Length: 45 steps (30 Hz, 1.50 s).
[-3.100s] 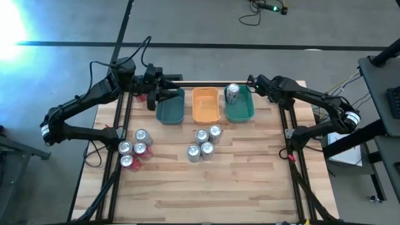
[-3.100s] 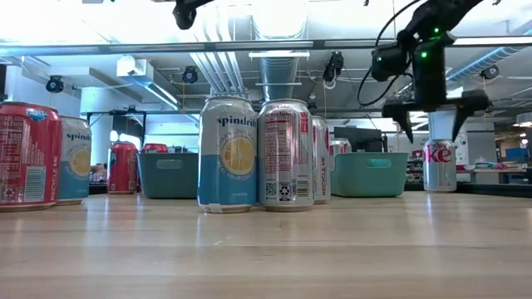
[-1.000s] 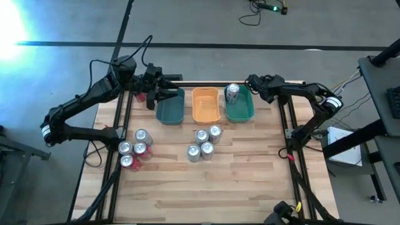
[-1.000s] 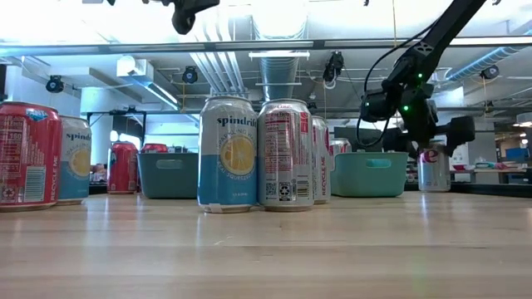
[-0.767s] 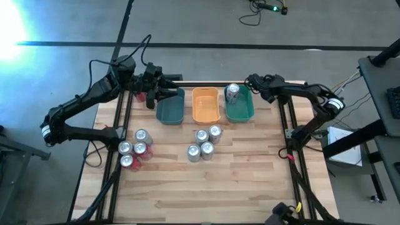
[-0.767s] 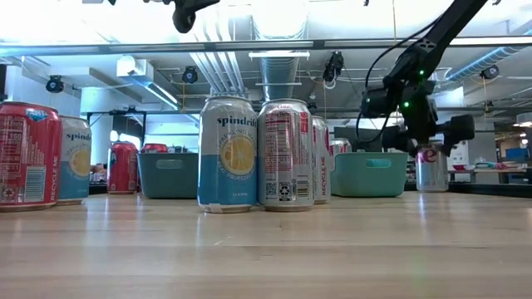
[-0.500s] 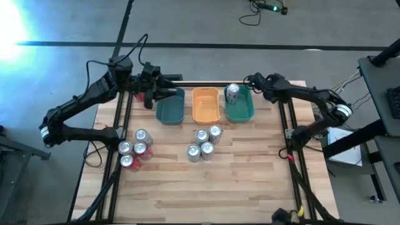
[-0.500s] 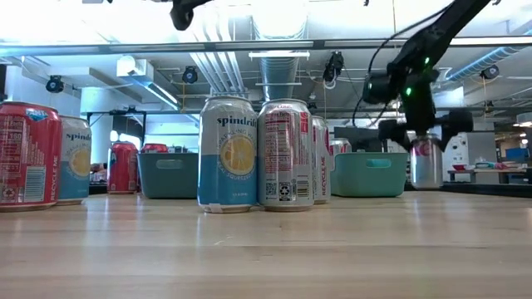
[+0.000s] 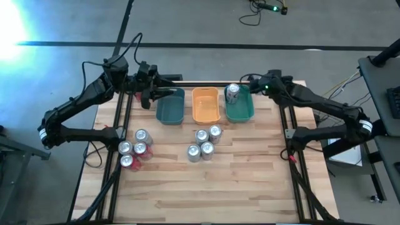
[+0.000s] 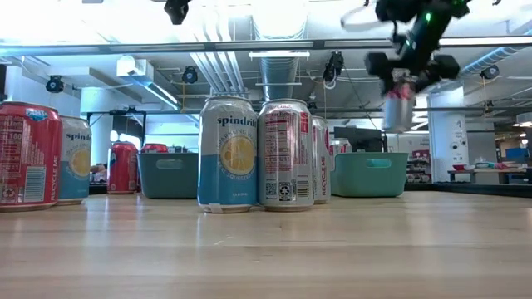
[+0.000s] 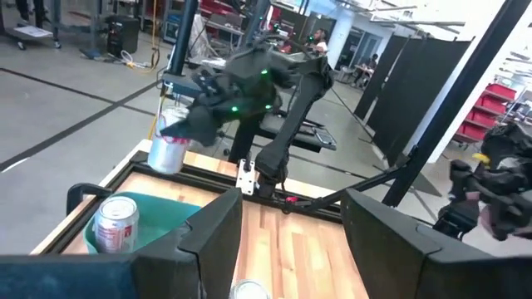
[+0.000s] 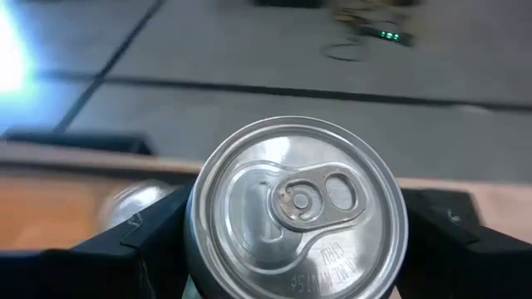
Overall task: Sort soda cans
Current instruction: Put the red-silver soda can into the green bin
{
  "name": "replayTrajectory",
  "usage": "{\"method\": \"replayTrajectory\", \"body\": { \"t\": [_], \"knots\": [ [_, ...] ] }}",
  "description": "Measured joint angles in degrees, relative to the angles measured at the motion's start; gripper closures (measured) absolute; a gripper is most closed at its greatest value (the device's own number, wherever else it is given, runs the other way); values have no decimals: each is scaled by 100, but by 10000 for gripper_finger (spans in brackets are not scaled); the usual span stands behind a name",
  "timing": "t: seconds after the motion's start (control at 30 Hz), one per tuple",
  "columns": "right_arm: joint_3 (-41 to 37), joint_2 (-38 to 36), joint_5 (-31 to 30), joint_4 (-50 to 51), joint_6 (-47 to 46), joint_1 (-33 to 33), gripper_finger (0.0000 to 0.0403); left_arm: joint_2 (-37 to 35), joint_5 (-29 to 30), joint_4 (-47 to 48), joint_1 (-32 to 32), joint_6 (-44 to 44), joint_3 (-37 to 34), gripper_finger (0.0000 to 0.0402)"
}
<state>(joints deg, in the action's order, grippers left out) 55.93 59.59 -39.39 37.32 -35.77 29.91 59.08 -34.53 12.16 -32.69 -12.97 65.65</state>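
Note:
My right gripper (image 10: pixel 401 83) hangs high above the table's far right, shut on a silver-grey soda can (image 10: pixel 399 106) with red lettering. The arm covers that can in the high view. Another silver can (image 9: pixel 232 92) stands in the teal-green tray (image 9: pixel 244 114). My left gripper (image 9: pixel 150 95) hovers open and holds nothing at the far left, beside the dark teal tray (image 9: pixel 170 112). Several red and silver cans (image 9: pixel 134 150) stand upright at the left. Several silver cans (image 9: pixel 205 142) stand at mid-table. My right gripper pinches the can's upper side wall (image 12: pixel 199 249), just under the rim, between its two fingers (image 12: pixel 145 245). They come from above and point down, one on each side of the can. The can hangs upright below the gripper, lifted clear of the table, its top (image 12: pixel 298 199) facing the wrist camera.
An orange tray (image 9: pixel 205 106) sits between the dark teal and teal-green trays along the far edge. Black frame rails (image 9: pixel 294 156) run along both table sides. Bare wood (image 9: pixel 206 194) covers the near half of the table.
My right gripper has taken the silver can that stood on the table right of the teal-green tray. It has lifted the can well clear of the table and carried it a little toward that tray. The can has stayed upright.

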Motion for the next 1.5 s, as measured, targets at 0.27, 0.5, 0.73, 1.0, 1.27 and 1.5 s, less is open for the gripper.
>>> {"method": "replayTrajectory", "body": {
  "t": [0.27, 0.5, 0.73, 1.0, 1.27, 1.5],
  "knots": [
    [-233, 48, 1408, -910, 1563, -127, 101, 4, 5, -143, -2, 24, 0, 212],
    [-380, 175, 1798, -1195, 2494, 51, 101, 55, 9, -346, 0, -310, 2, 212],
    [-919, 497, 2591, -2267, 2952, 166, 100, 58, 103, -971, 0, -785, 2, 212],
    [-1442, 577, 2505, -2953, 3653, 222, 99, 45, 387, -1049, 39, -1053, 2, 212],
    [-2214, 578, 2410, -3965, 3692, 403, 99, 45, 859, -1047, 61, -1119, 2, 212],
    [-2857, 588, 2193, -4989, 3726, 403, 95, 56, 1012, -1045, 63, -1158, 2, 212]
  ]
}}
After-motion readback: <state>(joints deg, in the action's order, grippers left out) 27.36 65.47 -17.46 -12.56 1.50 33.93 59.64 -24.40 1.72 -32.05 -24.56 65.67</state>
